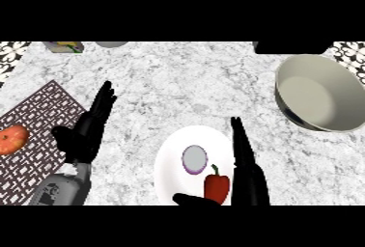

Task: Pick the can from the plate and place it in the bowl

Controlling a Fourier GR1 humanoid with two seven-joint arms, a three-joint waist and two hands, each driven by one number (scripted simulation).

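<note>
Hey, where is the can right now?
In the head view the can stands on the white plate, low centre, just above-left of the red pepper and left of the open right hand; the bowl sits apart at upper right.

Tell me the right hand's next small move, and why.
Probably slide the right hand left and curl it round the can: the hand is open, fingers straight along the right edge of the plate, and the can stands ungrasped beside a pepper.

Orange fruit (12,139) sits on patterned mat (44,113), red pepper (217,187) well apart.
</note>
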